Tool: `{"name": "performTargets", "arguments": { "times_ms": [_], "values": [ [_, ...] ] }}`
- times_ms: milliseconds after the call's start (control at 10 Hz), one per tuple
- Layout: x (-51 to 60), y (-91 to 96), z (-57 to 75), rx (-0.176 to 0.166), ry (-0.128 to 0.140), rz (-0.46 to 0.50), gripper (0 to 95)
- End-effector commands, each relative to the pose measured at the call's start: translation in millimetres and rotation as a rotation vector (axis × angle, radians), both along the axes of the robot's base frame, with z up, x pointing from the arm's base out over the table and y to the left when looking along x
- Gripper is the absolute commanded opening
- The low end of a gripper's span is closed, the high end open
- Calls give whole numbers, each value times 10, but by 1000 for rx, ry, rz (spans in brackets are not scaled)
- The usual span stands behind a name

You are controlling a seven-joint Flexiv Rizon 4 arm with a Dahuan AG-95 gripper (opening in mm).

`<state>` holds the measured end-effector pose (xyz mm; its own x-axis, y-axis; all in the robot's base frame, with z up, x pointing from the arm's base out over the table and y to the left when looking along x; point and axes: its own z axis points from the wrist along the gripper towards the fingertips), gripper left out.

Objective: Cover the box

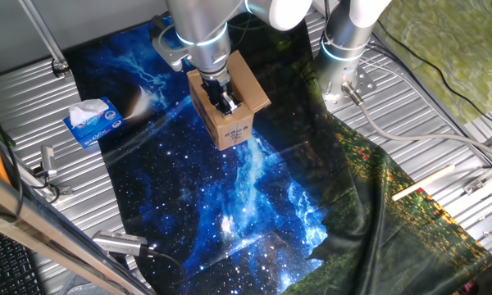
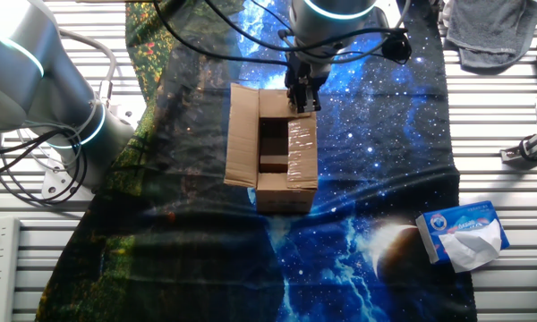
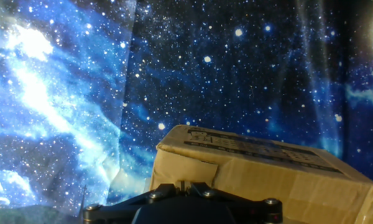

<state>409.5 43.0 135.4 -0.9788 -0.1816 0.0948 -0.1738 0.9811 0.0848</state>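
One small cardboard box (image 2: 277, 152) sits mid-surface on a starry cloth (image 2: 358, 241), one flap folded over, another standing open; light, stiff, best pushed at flap edges. Claw (image 2: 302, 100) touches its far rim, grip unclear

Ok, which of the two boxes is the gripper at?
The brown carton mid-cloth: the gripper sits at its top edge, flaps partly open. The blue and white tissue box lies apart, near the cloth's edge.
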Motion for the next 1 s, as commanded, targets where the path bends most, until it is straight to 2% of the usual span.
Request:
{"name": "performTargets", "arguments": {
  "times_ms": [100,400,800,1000],
  "values": [
    [1,-7,-78,1,-1,0,0],
    [-4,-4,-68,4,-1,1,0],
    [-52,-9,178,-4,-2,25,0],
    [-65,-20,194,-3,-4,31,0]
  ]
}}
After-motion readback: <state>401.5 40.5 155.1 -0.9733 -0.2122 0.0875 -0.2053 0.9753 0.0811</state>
